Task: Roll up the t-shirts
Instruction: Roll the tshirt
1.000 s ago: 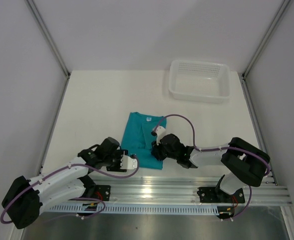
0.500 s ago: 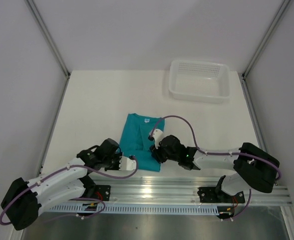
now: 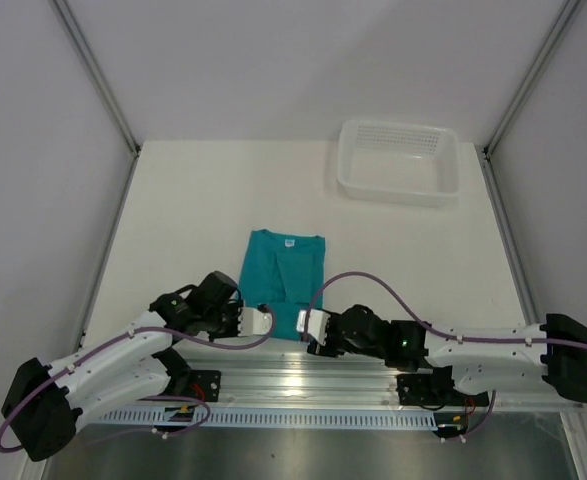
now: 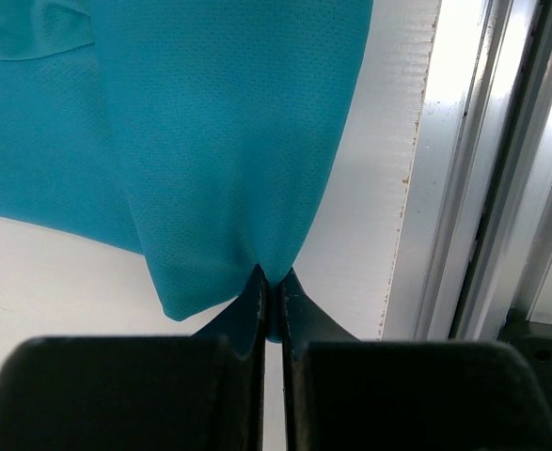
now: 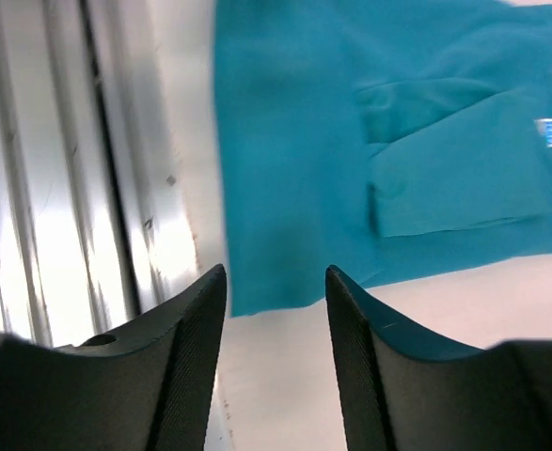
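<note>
A: Listing left to right. Left gripper (image 4: pixel 274 284), lower centre of its wrist view: how do the jaws stand?
B: Pinched together on the near hem of the t-shirt (image 3: pixel 284 268), with fine-meshed teal knit drawn to a peak, likely to start the roll.
A: Shirt position?
B: Folded narrow, flat, mid-frame on the table (image 3: pixel 193 200).
A: Right gripper (image 5: pixel 276 282)?
B: Fingers spread above the hem's other corner, gripping nothing. White perforated basket (image 3: pixel 398 188), upper right.
</note>
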